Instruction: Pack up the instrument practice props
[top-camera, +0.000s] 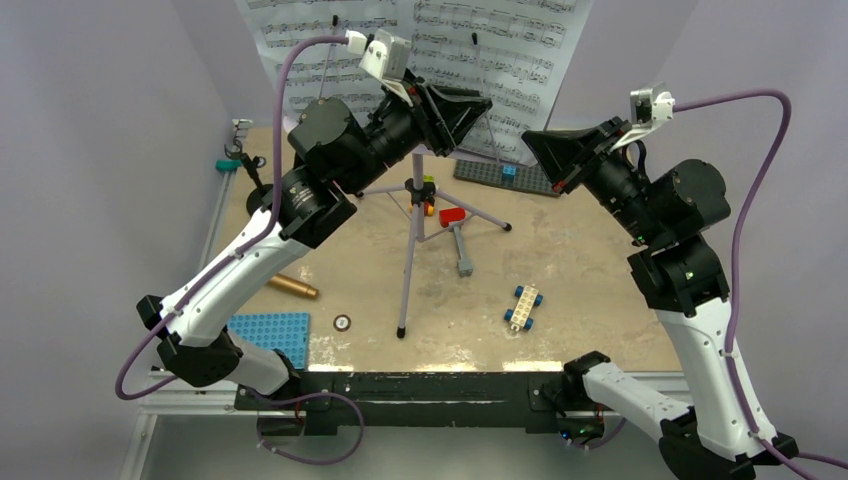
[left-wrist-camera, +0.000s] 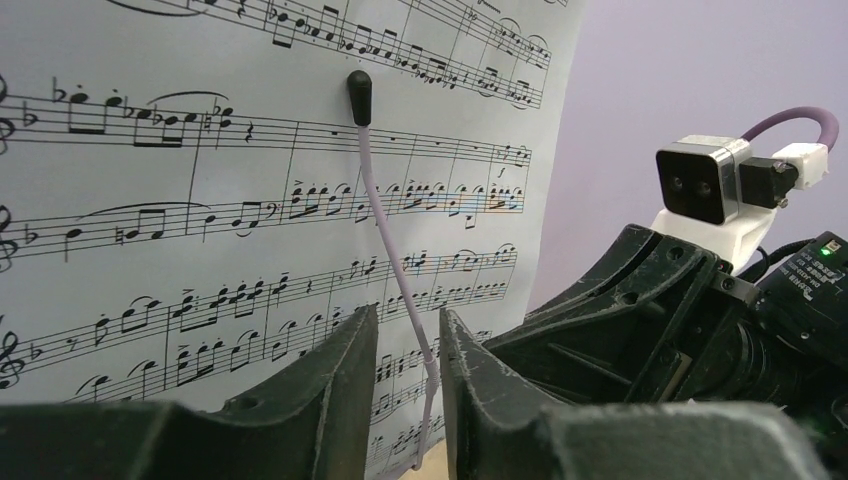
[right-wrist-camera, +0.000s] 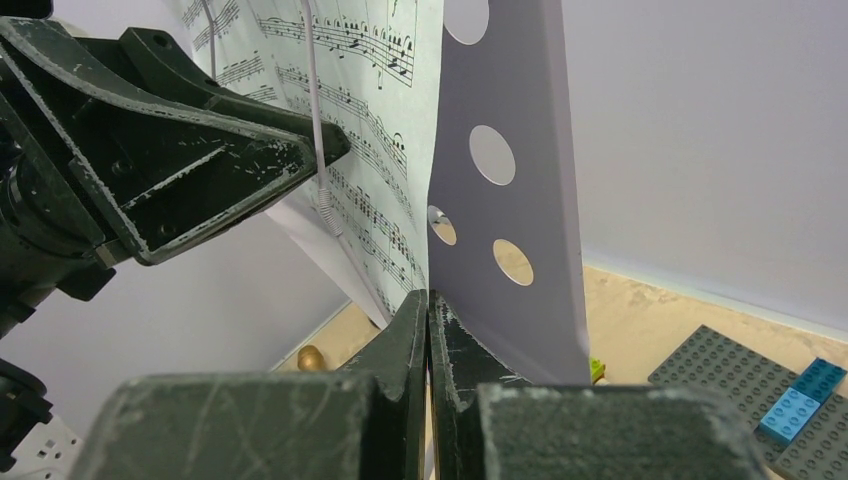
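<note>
White sheet-music pages (top-camera: 480, 50) lean on the lavender tripod music stand (top-camera: 410, 240) at the back centre. My left gripper (left-wrist-camera: 410, 315) is open, its fingers either side of the stand's thin lavender page-holder arm (left-wrist-camera: 385, 230), in front of the pages (left-wrist-camera: 150, 200). My right gripper (right-wrist-camera: 429, 298) is shut at the pages' (right-wrist-camera: 370, 110) lower right edge, a thin white sliver between its fingers, with the perforated desk (right-wrist-camera: 520, 200) just behind. The gold microphone (top-camera: 292, 287) lies at the front left. A small black mic stand (top-camera: 256, 172) stands at the far left.
A red-headed toy hammer (top-camera: 455, 225) lies between the tripod's legs. A grey baseplate (top-camera: 500, 175) with blue bricks sits at the back, a blue baseplate (top-camera: 270, 335) at the front left, and a small brick car (top-camera: 523, 305) at the front right.
</note>
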